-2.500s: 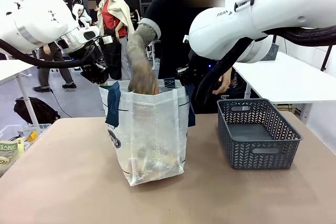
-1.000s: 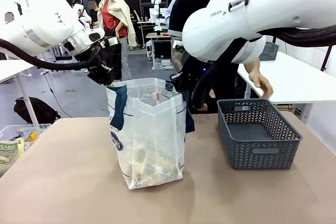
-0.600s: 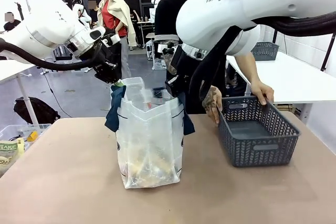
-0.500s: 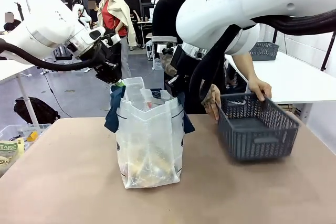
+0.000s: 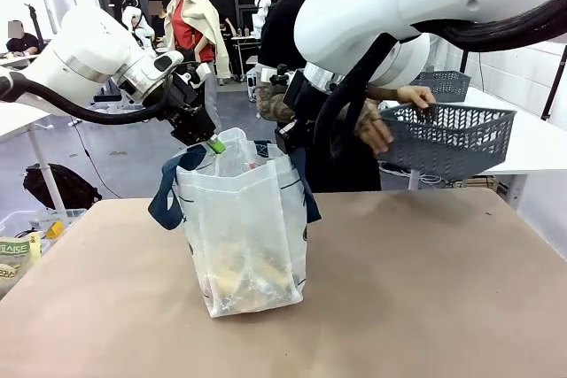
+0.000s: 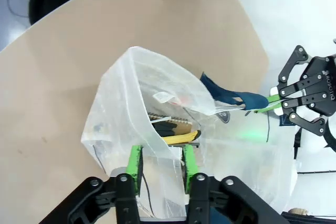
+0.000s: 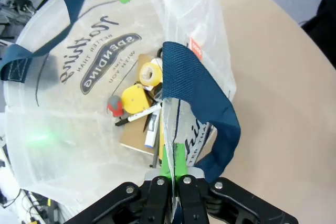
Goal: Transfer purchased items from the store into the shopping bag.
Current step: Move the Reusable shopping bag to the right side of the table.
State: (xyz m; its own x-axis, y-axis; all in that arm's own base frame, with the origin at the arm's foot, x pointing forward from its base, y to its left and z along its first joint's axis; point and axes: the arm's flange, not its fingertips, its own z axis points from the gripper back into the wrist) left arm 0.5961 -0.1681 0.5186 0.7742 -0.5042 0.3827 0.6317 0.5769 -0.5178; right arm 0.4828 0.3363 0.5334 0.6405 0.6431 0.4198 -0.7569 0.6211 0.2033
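My right gripper (image 7: 172,166) pinched tight on shopping bag (image 5: 248,236) rim beside blue handle (image 7: 199,87). My left gripper (image 6: 161,163) part open, pads astride opposite rim. Purchased items (image 7: 139,103) inside bag.

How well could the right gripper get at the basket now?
Probably not: the right gripper is shut on the shopping bag, and the person's hands hold the basket above the table.
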